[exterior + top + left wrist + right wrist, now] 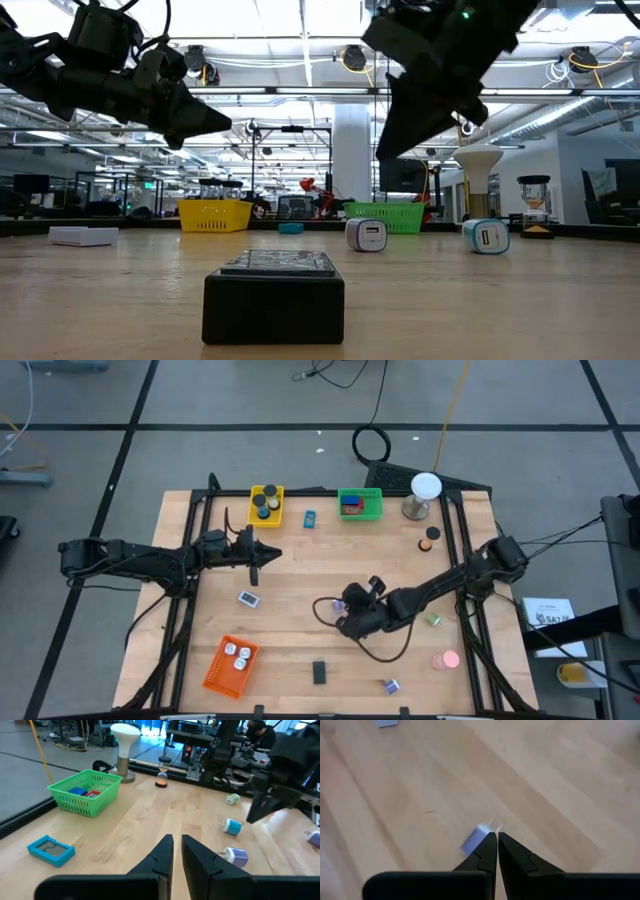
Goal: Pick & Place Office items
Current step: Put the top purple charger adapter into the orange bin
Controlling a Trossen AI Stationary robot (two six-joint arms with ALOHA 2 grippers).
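- The right tool (347, 607) hangs over the middle of the pale wooden worktop (300, 575), its two dark fingers (489, 851) pressed together with nothing between them; a small lilac plug-shaped piece with metal prongs (475, 837) lies on the wood just beyond the fingertips.
- The left tool (254, 573) is raised over the left side of the worktop, its jaws all but shut and empty.
- At the far edge stand a yellow slatted basket (266, 506) holding dark discs and a green slatted basket (361, 504) holding blue and red blocks, with a flat cyan piece (310, 518) between them.
- An orange slatted basket (231, 665) with white bits sits near left.
- A black block (319, 672) lies at the near edge, a pink round piece (446, 659) near right.
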